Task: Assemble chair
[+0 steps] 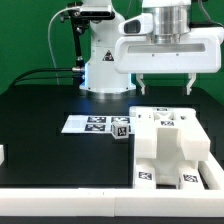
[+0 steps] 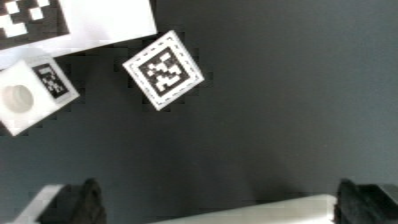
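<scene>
The chair parts are white blocky pieces with black-and-white tags, lying together on the black table at the exterior view's right. My gripper hangs above them, open and empty, clear of the parts. In the wrist view the gripper shows both dark fingertips wide apart with nothing between them. A pale white part edge lies below the gap. A small tagged piece lies left of the pile; it also shows in the wrist view, beside a white piece with a round hole.
The marker board lies flat on the table left of the parts and shows in the wrist view's corner. The robot base stands at the back. Another white piece sits at the exterior view's left edge. A white border runs along the front.
</scene>
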Controlling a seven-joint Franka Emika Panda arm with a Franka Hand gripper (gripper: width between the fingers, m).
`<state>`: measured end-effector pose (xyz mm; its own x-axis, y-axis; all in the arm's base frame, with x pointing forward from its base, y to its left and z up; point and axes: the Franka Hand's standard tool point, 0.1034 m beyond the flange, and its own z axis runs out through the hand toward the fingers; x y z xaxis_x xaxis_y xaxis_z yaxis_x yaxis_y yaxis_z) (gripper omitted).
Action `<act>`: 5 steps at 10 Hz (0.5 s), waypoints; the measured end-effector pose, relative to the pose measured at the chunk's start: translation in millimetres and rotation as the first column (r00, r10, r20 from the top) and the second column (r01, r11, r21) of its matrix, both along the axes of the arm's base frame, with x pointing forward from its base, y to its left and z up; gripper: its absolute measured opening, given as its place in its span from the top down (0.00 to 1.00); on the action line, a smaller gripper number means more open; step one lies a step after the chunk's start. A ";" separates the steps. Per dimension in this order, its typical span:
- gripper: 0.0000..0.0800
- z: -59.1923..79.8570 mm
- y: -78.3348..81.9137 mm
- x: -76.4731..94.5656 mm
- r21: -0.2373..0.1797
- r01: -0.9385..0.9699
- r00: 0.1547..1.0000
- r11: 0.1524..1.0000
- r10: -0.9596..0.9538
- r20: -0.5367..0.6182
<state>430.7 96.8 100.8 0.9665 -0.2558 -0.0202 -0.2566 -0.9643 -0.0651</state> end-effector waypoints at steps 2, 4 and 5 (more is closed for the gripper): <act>0.19 -28.1 -4.9 -24.2 -0.018 0.026 1.000 1.000 -0.026 -0.004; 0.19 -49.9 -6.6 -28.8 -0.046 0.019 1.000 0.999 -0.019 0.001; 0.19 -56.1 -6.9 -29.7 -0.053 0.019 1.000 0.998 -0.019 0.004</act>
<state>401.0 89.9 44.7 0.9616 -0.2743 -0.0029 -0.2743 -0.9615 -0.0146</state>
